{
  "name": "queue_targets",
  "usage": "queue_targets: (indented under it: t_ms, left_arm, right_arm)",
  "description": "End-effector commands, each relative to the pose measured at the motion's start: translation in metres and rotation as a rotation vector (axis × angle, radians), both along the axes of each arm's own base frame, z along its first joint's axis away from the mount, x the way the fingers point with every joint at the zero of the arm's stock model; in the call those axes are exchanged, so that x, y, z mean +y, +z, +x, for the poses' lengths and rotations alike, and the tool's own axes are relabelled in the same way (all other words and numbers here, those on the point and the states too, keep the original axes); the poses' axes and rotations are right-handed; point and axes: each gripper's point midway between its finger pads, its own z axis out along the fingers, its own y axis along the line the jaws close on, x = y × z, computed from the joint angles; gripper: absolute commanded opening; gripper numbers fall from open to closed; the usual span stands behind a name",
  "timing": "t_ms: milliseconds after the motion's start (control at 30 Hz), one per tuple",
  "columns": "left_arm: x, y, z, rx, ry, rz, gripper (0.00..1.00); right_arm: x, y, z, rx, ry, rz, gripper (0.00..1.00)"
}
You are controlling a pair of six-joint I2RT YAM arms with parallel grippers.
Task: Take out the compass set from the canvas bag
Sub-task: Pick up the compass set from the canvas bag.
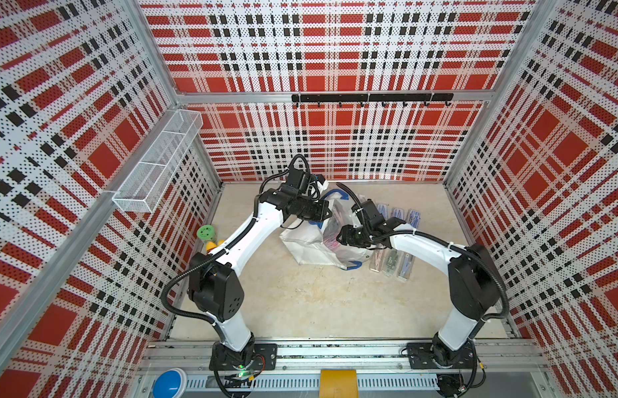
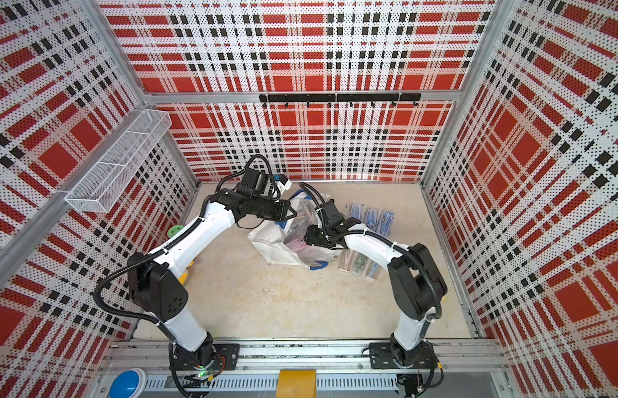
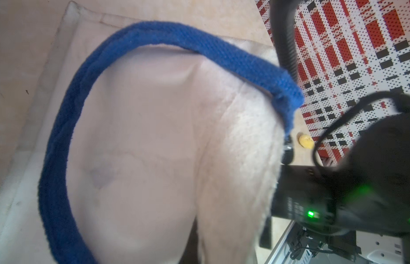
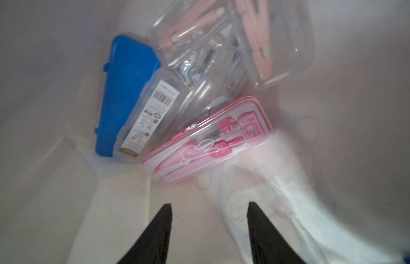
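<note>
The white canvas bag (image 1: 307, 244) (image 2: 269, 249) with blue handles sits at the middle back of the table, mouth gaping upward. My left gripper (image 1: 318, 184) (image 2: 281, 182) is shut on the bag's left rim and holds it up. In the left wrist view bag fabric (image 3: 153, 137) and a blue handle (image 3: 176, 36) hide the jaws. My right gripper (image 4: 209, 204) (image 1: 342, 237) is open inside the bag's mouth, nothing between its fingers. Ahead of it lie several compass set cases: a pink one (image 4: 208, 139) nearest, a blue one (image 4: 124, 91), and clear ones (image 4: 256, 41).
Right of the bag, two rows of compass cases lie on the table (image 1: 397, 213) (image 1: 390, 263), partly under my right arm. Green and yellow toys (image 1: 207, 234) sit by the left wall. A white mesh basket (image 1: 156, 165) hangs on that wall. A black hook rail (image 1: 369, 98) crosses the back wall.
</note>
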Motion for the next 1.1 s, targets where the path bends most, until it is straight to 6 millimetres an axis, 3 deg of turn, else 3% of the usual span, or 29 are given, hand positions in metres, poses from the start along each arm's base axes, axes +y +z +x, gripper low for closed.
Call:
queue_targets:
  t_ms: [0, 367, 600, 933, 1067]
  left_arm:
    - [-0.01, 0.042, -0.009, -0.115, -0.058, -0.097, 0.0]
    - [-0.012, 0.033, -0.009, -0.093, -0.057, -0.1, 0.0]
    - [-0.011, 0.03, -0.009, -0.079, -0.06, -0.104, 0.0]
    - [-0.009, 0.029, -0.011, -0.068, -0.061, -0.116, 0.0]
    - [-0.008, 0.028, -0.013, -0.064, -0.061, -0.121, 0.0]
  right_arm:
    - [0.004, 0.007, 0.022, -0.046, -0.088, 0.041, 0.61]
    - [0.008, -0.035, 0.028, 0.14, -0.289, 0.106, 0.68]
    - [0.014, -0.046, 0.037, 0.216, -0.447, 0.232, 0.74]
    - [-0.008, -0.077, 0.036, 0.3, -0.673, 0.243, 0.75]
    - [-0.007, -0.087, 0.04, 0.319, -0.698, 0.256, 0.75]
